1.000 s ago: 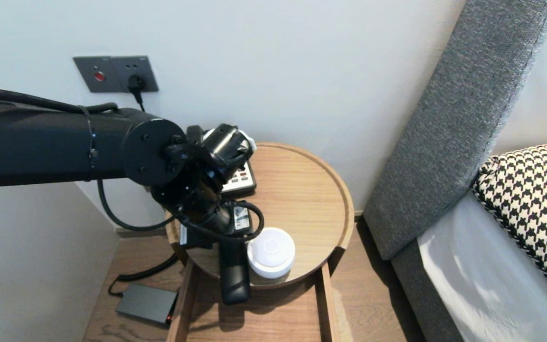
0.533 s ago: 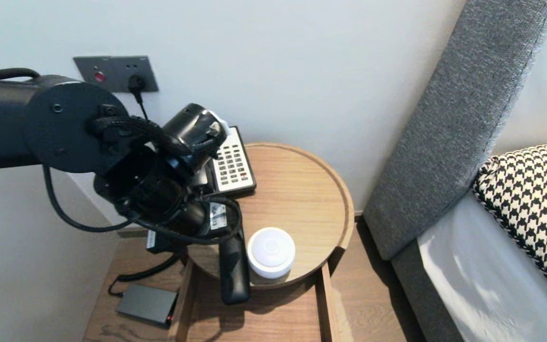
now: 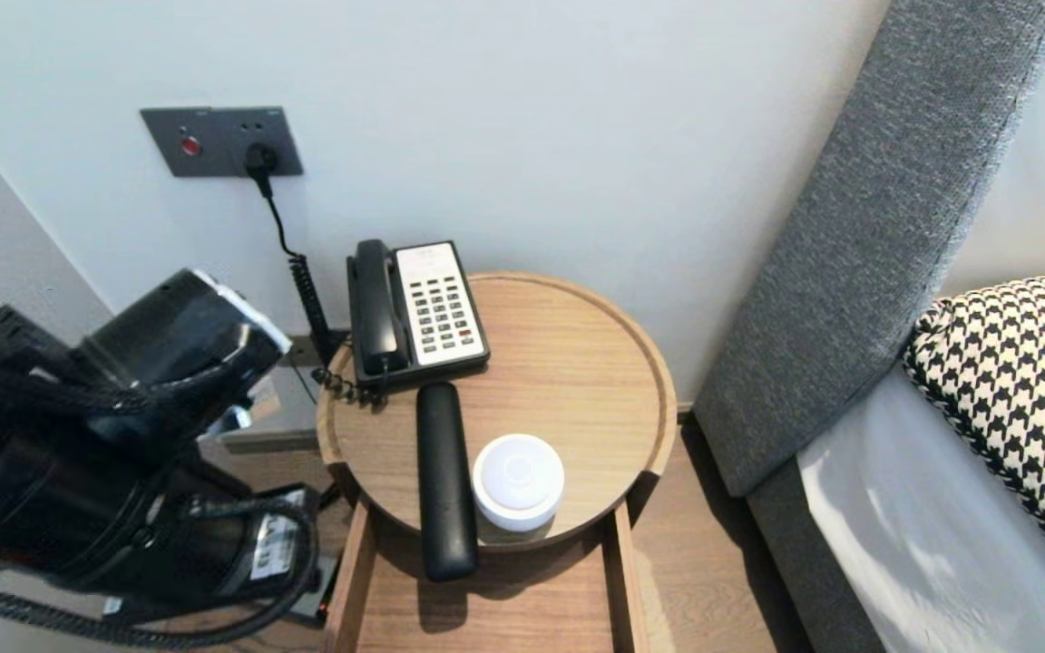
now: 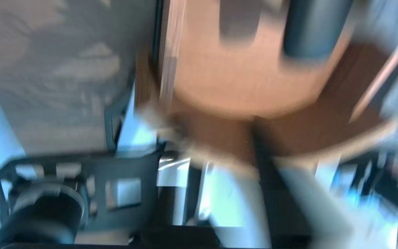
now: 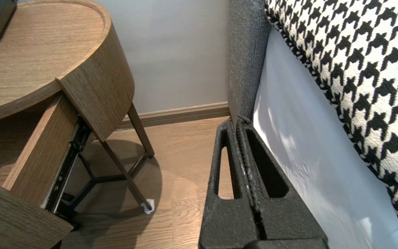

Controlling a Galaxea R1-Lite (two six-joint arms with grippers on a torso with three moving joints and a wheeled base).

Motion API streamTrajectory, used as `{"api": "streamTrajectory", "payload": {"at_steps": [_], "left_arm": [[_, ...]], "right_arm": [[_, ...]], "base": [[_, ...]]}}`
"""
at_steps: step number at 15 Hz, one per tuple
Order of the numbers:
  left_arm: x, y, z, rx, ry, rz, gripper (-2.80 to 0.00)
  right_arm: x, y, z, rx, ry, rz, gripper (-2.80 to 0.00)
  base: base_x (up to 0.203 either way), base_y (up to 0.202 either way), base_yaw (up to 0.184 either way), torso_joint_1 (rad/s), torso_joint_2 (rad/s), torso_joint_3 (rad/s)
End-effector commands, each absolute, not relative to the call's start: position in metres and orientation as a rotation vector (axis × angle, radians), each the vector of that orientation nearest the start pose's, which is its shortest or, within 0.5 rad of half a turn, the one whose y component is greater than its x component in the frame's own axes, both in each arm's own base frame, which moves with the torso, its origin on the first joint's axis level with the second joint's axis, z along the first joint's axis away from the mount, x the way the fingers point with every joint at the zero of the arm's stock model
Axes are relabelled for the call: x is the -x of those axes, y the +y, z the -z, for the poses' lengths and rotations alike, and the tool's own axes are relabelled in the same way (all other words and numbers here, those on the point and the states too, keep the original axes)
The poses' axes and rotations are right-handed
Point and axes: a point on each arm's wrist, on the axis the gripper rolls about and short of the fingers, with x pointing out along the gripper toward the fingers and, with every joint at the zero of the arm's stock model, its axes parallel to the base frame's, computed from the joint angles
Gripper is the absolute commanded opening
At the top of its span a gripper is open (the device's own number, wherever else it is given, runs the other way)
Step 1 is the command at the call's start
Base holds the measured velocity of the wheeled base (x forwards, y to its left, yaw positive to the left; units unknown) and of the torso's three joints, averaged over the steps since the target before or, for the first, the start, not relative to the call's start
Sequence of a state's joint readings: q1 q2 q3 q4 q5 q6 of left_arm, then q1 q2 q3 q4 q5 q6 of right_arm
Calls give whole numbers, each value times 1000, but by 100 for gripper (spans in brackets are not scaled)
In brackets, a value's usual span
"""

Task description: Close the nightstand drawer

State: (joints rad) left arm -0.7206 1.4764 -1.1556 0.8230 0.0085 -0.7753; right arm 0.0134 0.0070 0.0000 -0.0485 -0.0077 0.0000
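Observation:
A black remote (image 3: 445,481) lies on the round wooden table (image 3: 663,381), its near end jutting out over the open drawer (image 3: 486,617). Beside it stands a white round device (image 3: 519,481). My left arm (image 3: 123,472) is drawn back at the lower left, off the table and touching nothing. In the left wrist view, the left gripper (image 4: 257,145) is shut and empty, with the remote's end (image 4: 313,31) ahead of it. My right gripper (image 5: 238,121) is parked low beside the bed, fingers pressed together, holding nothing.
A black and white desk phone (image 3: 415,308) sits at the table's back, its cord running to the wall socket (image 3: 223,141). A grey headboard (image 3: 867,245) and a houndstooth pillow (image 3: 1021,381) fill the right. Wooden floor lies between the table legs (image 5: 140,138) and the bed.
My left arm has pulled back from over the remote to the lower left, uncovering the phone. The remote and the white device have stayed where they were.

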Motion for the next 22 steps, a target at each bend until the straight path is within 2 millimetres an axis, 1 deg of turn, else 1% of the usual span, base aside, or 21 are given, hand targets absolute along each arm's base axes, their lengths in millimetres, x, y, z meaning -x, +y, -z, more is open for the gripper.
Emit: {"api": "streamTrajectory", "payload": {"at_steps": [1, 3, 5, 7, 8, 10, 12, 14, 17, 22], "left_arm": [[-122, -113, -216, 245, 1280, 253, -280], [-108, -109, -207, 203, 1311, 300, -280], [-103, -108, -204, 183, 1322, 318, -280], [-83, -110, -192, 89, 1376, 395, -280], [-76, -110, -186, 54, 1404, 421, -280], [-69, -109, -178, 9, 1440, 450, -280], [-68, -109, -162, -56, 1451, 477, -280], [-69, -110, -149, -58, 1410, 499, -280], [-69, -108, -128, -80, 1341, 481, -280], [-73, -113, -123, -78, 1325, 476, -280]], "right_arm": [[20, 0, -73, 0, -15, -6, -280], [20, 0, -73, 0, -15, -6, -280], [20, 0, -73, 0, -15, -6, -280], [20, 0, -73, 0, -15, -6, -280], [20, 0, -73, 0, -15, -6, -280], [20, 0, -73, 0, -15, -6, -280], [20, 0, -73, 0, -15, -6, -280], [20, 0, -73, 0, -15, -6, -280], [20, 0, -73, 0, -15, -6, -280], [20, 0, -73, 0, -15, -6, -280]], "base": [[0, 0, 0, 0, 0, 0], [0, 0, 0, 0, 0, 0], [0, 0, 0, 0, 0, 0], [0, 0, 0, 0, 0, 0], [0, 0, 0, 0, 0, 0], [0, 0, 0, 0, 0, 0], [0, 0, 0, 0, 0, 0], [0, 0, 0, 0, 0, 0], [0, 0, 0, 0, 0, 0], [0, 0, 0, 0, 0, 0]]}}
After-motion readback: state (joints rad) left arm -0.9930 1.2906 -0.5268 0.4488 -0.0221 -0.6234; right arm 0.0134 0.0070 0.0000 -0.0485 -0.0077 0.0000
